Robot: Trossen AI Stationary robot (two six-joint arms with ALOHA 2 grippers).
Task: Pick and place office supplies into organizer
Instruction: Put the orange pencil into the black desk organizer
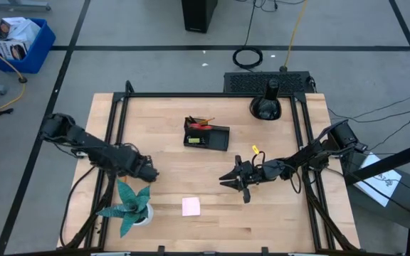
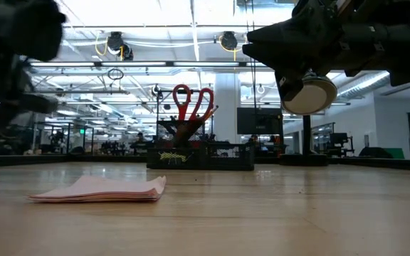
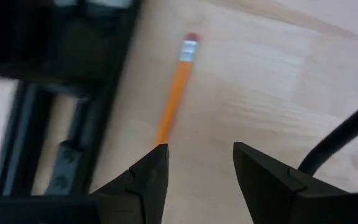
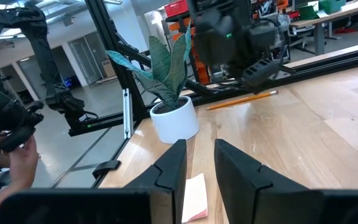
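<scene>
On the worktop (image 1: 276, 213), near the potted plant (image 1: 130, 206), your left claw (image 3: 197, 158) hovers over an orange pencil (image 3: 176, 93) with its jaws partly apart and nothing between them. The pencil lies just beside the black frame rail (image 3: 73, 112). If you descend off-centre, one finger can push the pencil against that rail or roll it under it, where a grasp becomes difficult. The pencil is thin and lies flat, so the fingertips may also slip over it.

On the other side of the plant, your right claw (image 1: 237, 178) hangs above the worktop with narrow jaws, and it holds nothing. The pink sticky-note pad (image 1: 191, 206) lies between it and the plant; a flat pad can slide instead of lifting. The organizer (image 1: 206, 135) stands well apart from the plant, already carrying red-handled scissors (image 2: 193, 99). Both arms could cross there.
</scene>
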